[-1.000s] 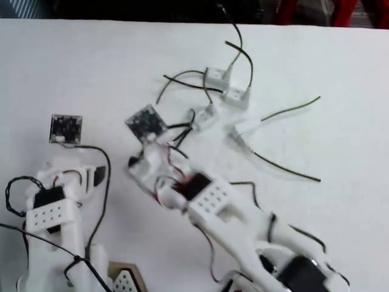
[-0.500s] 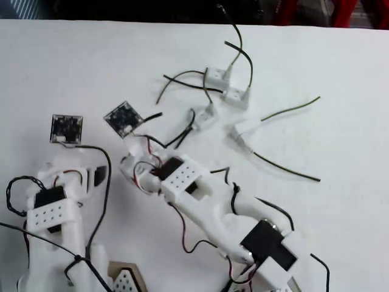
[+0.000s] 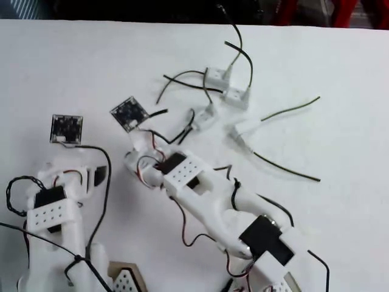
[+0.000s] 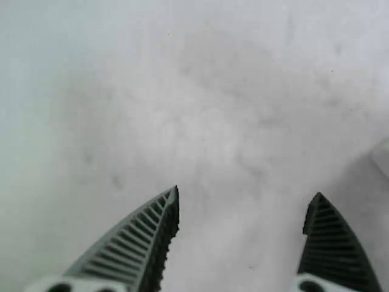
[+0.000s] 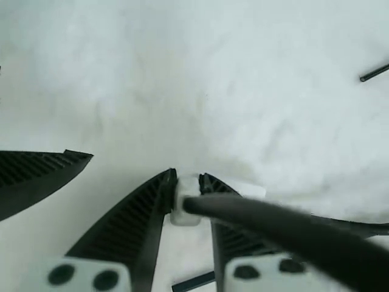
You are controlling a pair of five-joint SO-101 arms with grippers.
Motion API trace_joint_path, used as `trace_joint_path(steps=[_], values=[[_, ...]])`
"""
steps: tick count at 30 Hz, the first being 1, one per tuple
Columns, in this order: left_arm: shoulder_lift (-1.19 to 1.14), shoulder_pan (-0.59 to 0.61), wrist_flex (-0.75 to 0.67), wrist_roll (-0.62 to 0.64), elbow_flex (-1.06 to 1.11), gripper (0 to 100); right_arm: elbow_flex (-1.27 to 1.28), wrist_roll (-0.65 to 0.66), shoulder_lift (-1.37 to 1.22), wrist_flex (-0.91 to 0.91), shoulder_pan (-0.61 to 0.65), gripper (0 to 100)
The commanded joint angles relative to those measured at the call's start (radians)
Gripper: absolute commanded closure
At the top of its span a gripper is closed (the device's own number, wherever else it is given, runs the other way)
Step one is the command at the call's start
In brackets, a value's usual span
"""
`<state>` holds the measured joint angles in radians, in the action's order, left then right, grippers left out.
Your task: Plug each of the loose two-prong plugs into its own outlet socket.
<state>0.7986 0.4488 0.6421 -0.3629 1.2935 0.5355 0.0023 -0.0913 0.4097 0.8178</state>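
My right gripper (image 5: 188,176) is shut on a small white plug (image 5: 182,190) whose thick black cable (image 5: 273,226) trails back past the jaws. In the high view this gripper (image 3: 136,148) is left of the table's middle, just above the surface. Two white socket blocks (image 3: 217,76) (image 3: 237,96) with black leads sit at the back centre. In front of them lie two loose white plugs (image 3: 205,115) (image 3: 242,129). Over bare table near the front left, my left gripper (image 4: 243,198) is open with nothing between its fingers; it also shows in the high view (image 3: 94,173).
Thin dark wires (image 3: 285,165) sprawl across the table right of the plugs. A dark ribbed fingertip (image 5: 42,173) shows beside my right gripper. The left arm (image 3: 55,210) and right arm (image 3: 213,204) stand close together at the front.
The right arm swung left across the table with its gripper, then edged slightly back. Its elbow came into view at the front right. The left arm kept still.
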Motion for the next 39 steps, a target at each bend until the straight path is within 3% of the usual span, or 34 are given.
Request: trace_joint_path(steps=[1,7,18,32,39], values=[[0.021,0.008,-0.020,0.002,-0.005,68,-0.017,0.011,-0.047,0.001,-0.010,98.1],[0.021,0.008,-0.020,0.002,-0.005,68,-0.015,0.104,-0.051,0.010,-0.016,98.1],[0.021,0.007,-0.020,0.002,0.002,68,-0.058,0.109,-0.010,0.186,-0.048,98.2],[0.021,0.007,-0.020,0.000,0.003,68,-0.054,0.109,-0.104,0.170,-0.050,98.2],[0.021,0.007,-0.020,0.000,0.003,68,-0.075,0.163,-0.077,0.134,-0.185,98.1]])
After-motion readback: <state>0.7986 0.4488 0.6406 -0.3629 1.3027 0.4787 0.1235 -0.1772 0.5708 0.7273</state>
